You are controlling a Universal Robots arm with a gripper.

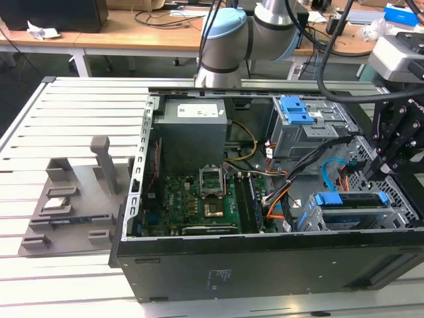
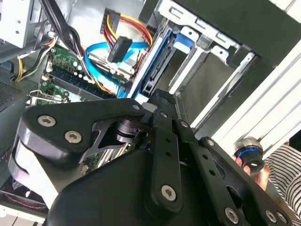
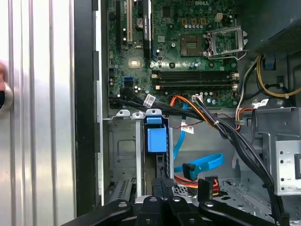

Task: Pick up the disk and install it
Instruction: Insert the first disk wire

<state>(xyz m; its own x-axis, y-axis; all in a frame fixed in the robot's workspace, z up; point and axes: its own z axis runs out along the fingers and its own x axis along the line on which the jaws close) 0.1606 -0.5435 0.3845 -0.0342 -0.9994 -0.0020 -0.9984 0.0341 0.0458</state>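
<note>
Open computer case on the slatted surface, with the gripper at the case's end toward the exterior view's right, over the lower drive bay. The disk, in its blue bracket, stands on edge in that bay, directly beneath the jaws, its long axis running down into the slot; its blue tab faces the motherboard. Whether the jaws grip the disk or have parted cannot be told. The blue-latched upper cage lies beside.
</note>
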